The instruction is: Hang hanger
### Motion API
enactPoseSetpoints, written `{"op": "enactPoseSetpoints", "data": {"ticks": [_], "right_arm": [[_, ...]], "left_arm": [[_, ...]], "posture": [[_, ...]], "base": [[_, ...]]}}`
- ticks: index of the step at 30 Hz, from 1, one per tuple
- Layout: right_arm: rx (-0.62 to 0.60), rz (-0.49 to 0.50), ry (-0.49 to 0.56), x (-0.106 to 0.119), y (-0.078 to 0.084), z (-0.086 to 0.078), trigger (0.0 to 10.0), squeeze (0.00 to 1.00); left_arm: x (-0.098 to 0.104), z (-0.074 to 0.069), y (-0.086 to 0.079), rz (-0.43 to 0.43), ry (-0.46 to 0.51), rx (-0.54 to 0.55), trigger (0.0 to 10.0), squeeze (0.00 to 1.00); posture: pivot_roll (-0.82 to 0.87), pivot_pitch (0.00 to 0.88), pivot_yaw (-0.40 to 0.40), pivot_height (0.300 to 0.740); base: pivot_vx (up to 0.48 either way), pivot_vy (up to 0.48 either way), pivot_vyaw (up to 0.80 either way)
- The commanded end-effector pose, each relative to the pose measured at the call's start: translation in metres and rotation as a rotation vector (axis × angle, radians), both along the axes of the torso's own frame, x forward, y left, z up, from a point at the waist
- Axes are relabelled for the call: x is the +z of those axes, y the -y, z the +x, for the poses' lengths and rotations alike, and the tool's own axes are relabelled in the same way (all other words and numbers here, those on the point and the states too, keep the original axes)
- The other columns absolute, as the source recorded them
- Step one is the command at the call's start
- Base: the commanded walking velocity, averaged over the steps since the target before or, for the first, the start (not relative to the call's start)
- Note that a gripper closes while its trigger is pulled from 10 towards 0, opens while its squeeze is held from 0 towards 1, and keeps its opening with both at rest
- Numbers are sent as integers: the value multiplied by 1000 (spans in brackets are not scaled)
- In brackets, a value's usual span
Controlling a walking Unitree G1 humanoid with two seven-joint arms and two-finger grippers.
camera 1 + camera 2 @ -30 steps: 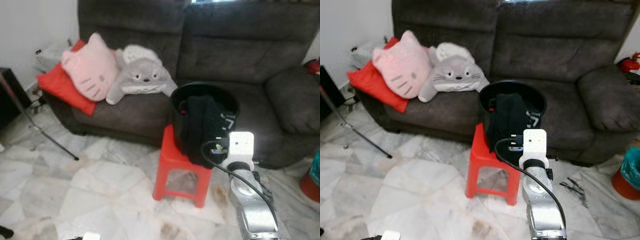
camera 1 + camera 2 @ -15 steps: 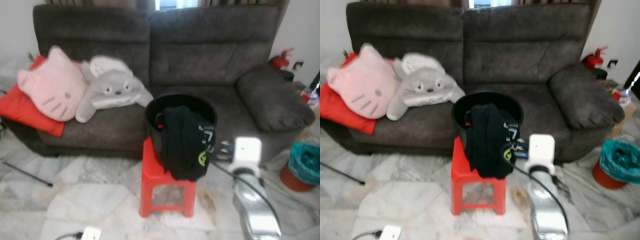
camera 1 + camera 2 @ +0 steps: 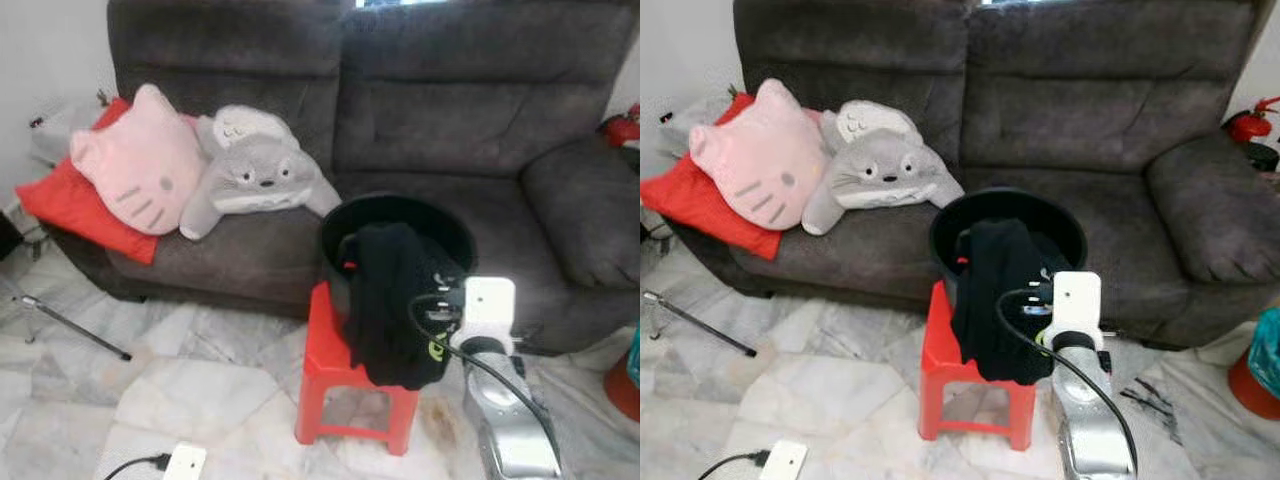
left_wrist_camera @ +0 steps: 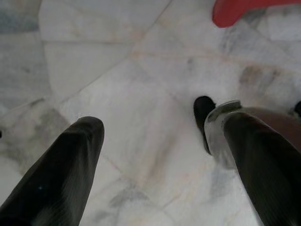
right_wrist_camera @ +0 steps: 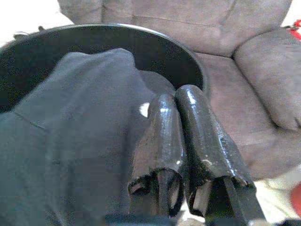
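Since half a second ago the robot's head has swung left: sofa, pillows and stool all slide rightward in both eye views together, so that is camera motion, not the things. Relative to the black bucket (image 3: 1008, 235), the right arm has moved left, closer to it, wrist just in front of the draped cloth.

Scene: red stool (image 3: 970, 375) on the marble floor (image 3: 190, 385) before a dark grey sofa (image 3: 470, 110). Bucket stands on the stool. Black garment (image 3: 392, 300) hangs over the bucket's near rim and down past the seat. Pink cat pillow (image 3: 135, 160) and grey plush (image 3: 250, 170) rest on the sofa's left end, a red cushion (image 3: 75, 205) beneath them.

Right gripper (image 5: 181, 120): fingers pressed together, nothing visibly between them, tips at the garment near the bucket rim. Touching or just short of the cloth, cannot tell.

Left gripper (image 4: 155, 155): fingers spread, empty, pointing down at the floor. Moving.

Hanger: cannot make one out. A small red bit shows at the garment's top edge by the rim, too small to identify. It may be buried under the cloth.

Progress, as judged: early. Nothing is picked up, no rail or hook in sight. Finding and gripping the hanger, carrying it off and hanging it all remain.
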State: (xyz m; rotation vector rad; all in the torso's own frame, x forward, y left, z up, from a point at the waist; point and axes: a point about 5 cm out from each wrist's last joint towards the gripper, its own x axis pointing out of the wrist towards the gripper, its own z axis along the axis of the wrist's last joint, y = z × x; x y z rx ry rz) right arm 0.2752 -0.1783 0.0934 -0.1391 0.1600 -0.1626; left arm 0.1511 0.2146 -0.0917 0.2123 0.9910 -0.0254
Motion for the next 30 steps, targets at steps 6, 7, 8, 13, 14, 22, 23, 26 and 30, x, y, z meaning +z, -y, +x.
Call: {"op": "enactPoseSetpoints", "data": {"ticks": [6,7,8,13,14,22,23,26,30], "right_arm": [[-30,63,-18,-8,14,-3,10000,1000],[-34,78,-24,-10,15,-4,10000,1000],[-37,89,-28,-11,15,-4,10000,1000],[-62,169,-76,-24,21,-6,10000,1000],[-60,176,-83,-26,22,-6,10000,1000],[-50,188,-75,-28,25,-3,10000,1000],[-50,188,-75,-28,25,-3,10000,1000],[-35,198,-49,-28,18,-4,10000,1000],[-10,217,-57,-33,11,-7,10000,1000]], "left_arm": [[1,-15,-28,18,-30,15,10000,0],[1,-16,-30,21,-33,18,10000,0],[2,-17,-31,22,-35,19,10000,0],[-1,-20,-27,21,-46,23,10000,0],[-1,-20,-25,20,-47,23,10000,0],[-4,-20,-14,8,-55,25,10000,0],[-4,-20,-14,8,-55,25,10000,0],[-4,-23,-17,8,-56,31,10000,0],[-4,-23,-18,11,-57,29,10000,0]], "posture": [[-137,0,27,740],[-135,0,27,740],[-135,0,27,740],[-136,0,32,740],[-136,0,32,740],[-134,0,35,740],[-134,0,35,740],[-135,0,37,740],[-137,0,39,740]], "base": [[0,0,0],[0,0,0],[0,0,0],[0,0,0],[0,0,0],[0,0,0],[0,0,0],[0,0,0],[0,0,0]]}}
